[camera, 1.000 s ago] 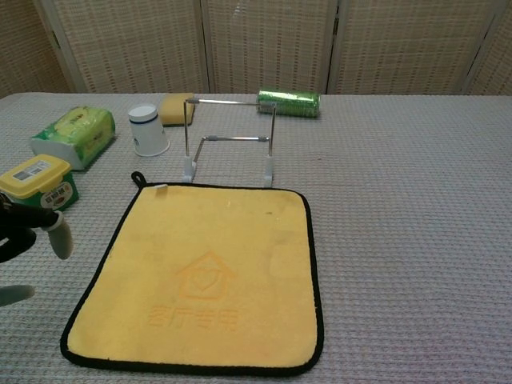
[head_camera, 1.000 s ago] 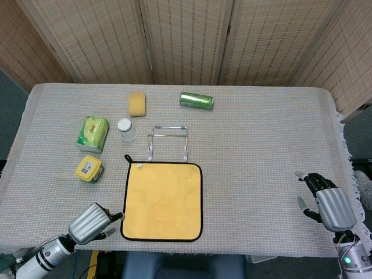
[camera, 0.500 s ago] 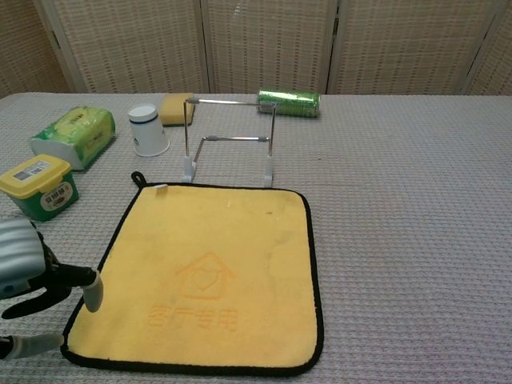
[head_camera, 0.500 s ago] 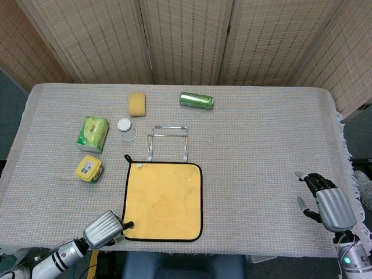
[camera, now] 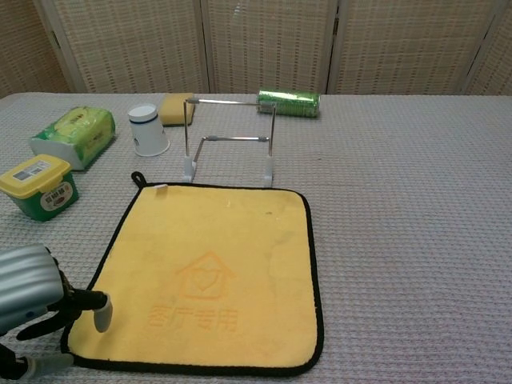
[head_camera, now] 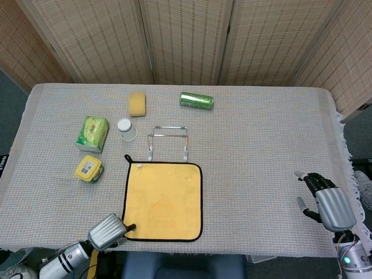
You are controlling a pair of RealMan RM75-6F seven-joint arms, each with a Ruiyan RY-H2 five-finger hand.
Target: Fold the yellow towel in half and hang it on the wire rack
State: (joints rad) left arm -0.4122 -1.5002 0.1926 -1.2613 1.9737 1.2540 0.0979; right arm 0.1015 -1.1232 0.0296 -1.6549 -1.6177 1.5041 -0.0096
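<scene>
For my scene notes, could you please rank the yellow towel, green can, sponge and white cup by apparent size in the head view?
1. Yellow towel, far the largest.
2. Green can.
3. Sponge, close to the can, so that order is unsure.
4. White cup, smallest.

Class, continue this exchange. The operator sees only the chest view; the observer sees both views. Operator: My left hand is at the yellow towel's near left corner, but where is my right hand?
Observer: The right hand shows in the head view only, over the table's near right corner, far from the yellow towel.
Operator: Is it holding anything?
Observer: No; its fingers are apart and hold nothing.
Operator: How much table lies in front of the towel?
Observer: Only a narrow strip; the towel's near edge runs close to the table's front edge, and the left hand sits by the front edge too.
</scene>
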